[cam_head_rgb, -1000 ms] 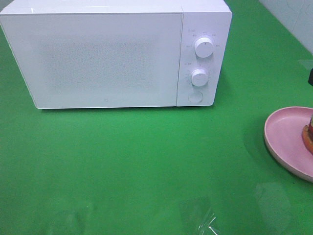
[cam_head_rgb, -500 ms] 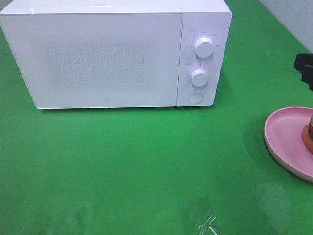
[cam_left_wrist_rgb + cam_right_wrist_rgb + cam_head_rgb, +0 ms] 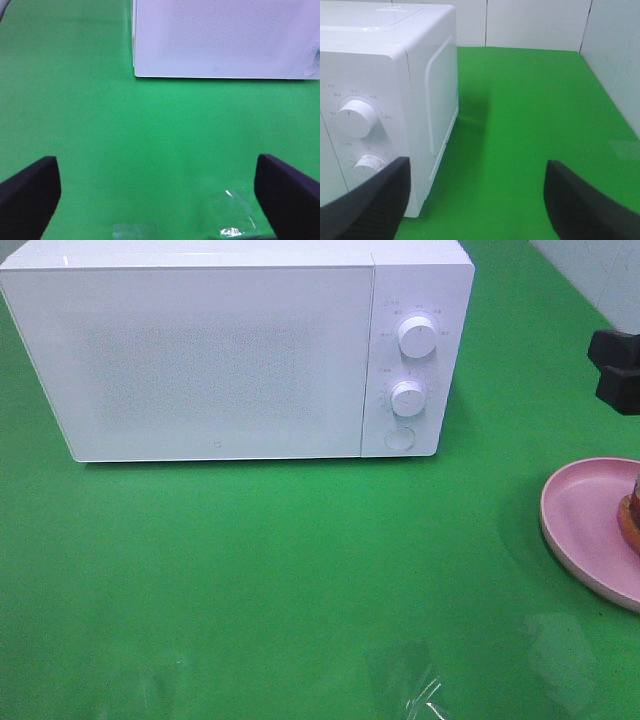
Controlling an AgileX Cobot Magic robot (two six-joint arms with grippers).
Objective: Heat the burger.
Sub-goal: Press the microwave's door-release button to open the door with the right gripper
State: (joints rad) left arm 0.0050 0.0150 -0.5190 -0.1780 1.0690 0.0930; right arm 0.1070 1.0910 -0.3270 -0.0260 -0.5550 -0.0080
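Only a sliver of the burger (image 3: 632, 512) shows, cut off by the right edge of the exterior view, sitting on a pink plate (image 3: 585, 525). The white microwave (image 3: 220, 360) stands at the back left with its door closed. My right gripper (image 3: 617, 370) pokes in at the right edge, behind the plate and to the right of the microwave. In the right wrist view the right gripper (image 3: 476, 200) is open and empty, facing the microwave's side (image 3: 440, 100). The left gripper (image 3: 157, 195) is open over bare green cloth in front of the microwave (image 3: 220, 40).
The microwave's panel carries two white knobs (image 3: 417, 337) (image 3: 407, 398) and a round button (image 3: 399, 438). A crumpled bit of clear film (image 3: 420, 695) lies near the front edge of the green cloth (image 3: 300, 560). White walls (image 3: 535, 22) close the back right corner.
The right gripper has moved in from the right edge, leftward and toward the back, and shows more in the exterior view. The plate, burger and microwave have not moved.
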